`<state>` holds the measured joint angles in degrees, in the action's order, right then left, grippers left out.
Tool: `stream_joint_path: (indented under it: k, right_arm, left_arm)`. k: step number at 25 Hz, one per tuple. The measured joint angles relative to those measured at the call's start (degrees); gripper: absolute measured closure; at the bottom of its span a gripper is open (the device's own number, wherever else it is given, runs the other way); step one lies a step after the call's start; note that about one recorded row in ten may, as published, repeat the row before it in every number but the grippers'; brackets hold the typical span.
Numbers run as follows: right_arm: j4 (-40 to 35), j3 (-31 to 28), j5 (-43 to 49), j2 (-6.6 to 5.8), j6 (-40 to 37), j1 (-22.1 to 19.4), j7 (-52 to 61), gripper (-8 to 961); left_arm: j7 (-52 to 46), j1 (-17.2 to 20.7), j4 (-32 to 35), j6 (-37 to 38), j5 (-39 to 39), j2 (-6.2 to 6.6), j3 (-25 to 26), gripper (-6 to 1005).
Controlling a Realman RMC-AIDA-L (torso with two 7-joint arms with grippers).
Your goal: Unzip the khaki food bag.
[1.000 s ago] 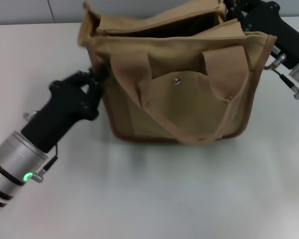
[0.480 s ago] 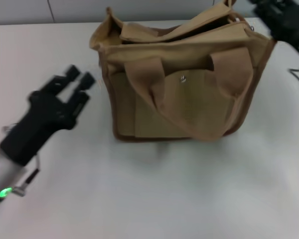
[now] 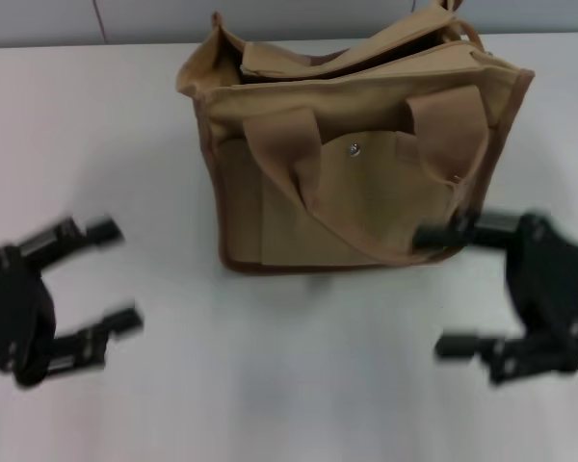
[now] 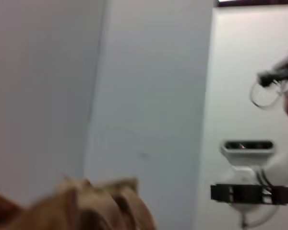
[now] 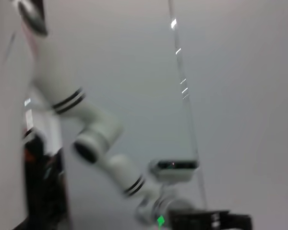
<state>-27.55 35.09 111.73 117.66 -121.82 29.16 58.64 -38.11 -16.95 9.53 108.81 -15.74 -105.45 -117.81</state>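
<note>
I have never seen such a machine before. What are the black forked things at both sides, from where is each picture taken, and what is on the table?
The machine is a robot with two arms. The black forks are its grippers, the "hands". The head view looks down from the robot's head: the left gripper and the right gripper hang open near the front of the white table, holding nothing. Between them, farther back, stands the khaki food bag, touched by neither; its top gapes open. The other two pictures come from cameras on the wrists. The left wrist view catches only the bag's edge; the right wrist view shows the other arm.
</note>
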Motion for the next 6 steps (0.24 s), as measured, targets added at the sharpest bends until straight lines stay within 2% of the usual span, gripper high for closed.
stream_joint_path:
  k: [1, 2, 3, 6]
  right_arm:
    - [-0.45, 1.73, 0.06, 0.30, 0.19, -0.29, -0.30, 174]
    - [-0.58, 2.37, 0.17, 0.55, 0.87, -0.38, -0.35, 139]
    - [-0.64, 2.80, 0.30, 0.75, 1.43, -0.42, -0.37, 139]
    - [-0.54, 3.15, 0.51, 1.12, 2.63, -0.31, -0.38, 139]
  left_arm:
    - [-2.54, -2.12, -0.90, 0.69, -7.74, 2.86, -0.58, 298]
    - [-2.54, -2.12, -0.90, 0.69, -7.74, 2.86, -0.58, 266]
    - [-3.55, -3.01, -2.17, 1.27, -10.24, 3.35, -0.60, 235]
    - [-3.22, -3.30, -2.70, 1.86, -10.67, 3.39, -0.93, 140]
